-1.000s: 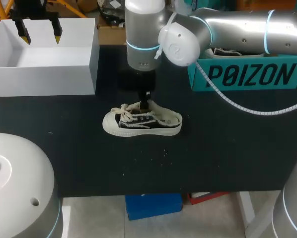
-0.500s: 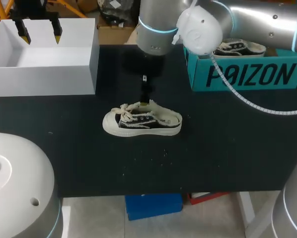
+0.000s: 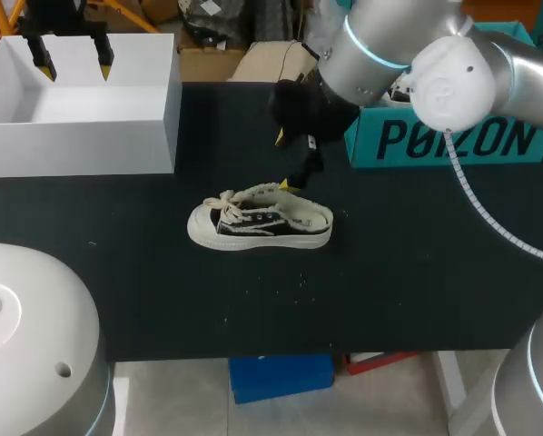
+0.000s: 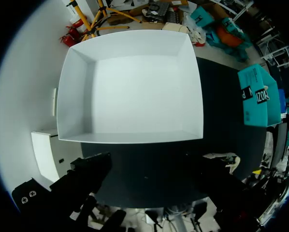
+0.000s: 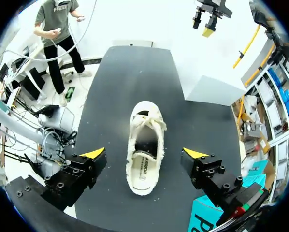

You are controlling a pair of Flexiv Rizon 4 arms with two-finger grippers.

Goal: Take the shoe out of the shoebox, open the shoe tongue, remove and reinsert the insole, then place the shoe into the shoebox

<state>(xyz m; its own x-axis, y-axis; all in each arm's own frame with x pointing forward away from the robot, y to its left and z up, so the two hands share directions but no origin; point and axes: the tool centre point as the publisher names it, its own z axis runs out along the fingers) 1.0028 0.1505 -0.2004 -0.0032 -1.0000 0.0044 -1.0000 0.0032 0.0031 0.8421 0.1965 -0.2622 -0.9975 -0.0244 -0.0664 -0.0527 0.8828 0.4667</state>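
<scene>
Shoe point(image 3: 260, 223) upright on worktop point(image 3: 389, 272); my right jaws gape empty above it, poised, I judge, to open it; left jaws open and still by the white box.

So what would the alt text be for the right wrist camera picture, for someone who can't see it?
A cream and black shoe stands on the black table, between the two yellow-tipped fingers of the right gripper, which is wide open and clear of it. The shoe's opening faces the camera.
</scene>
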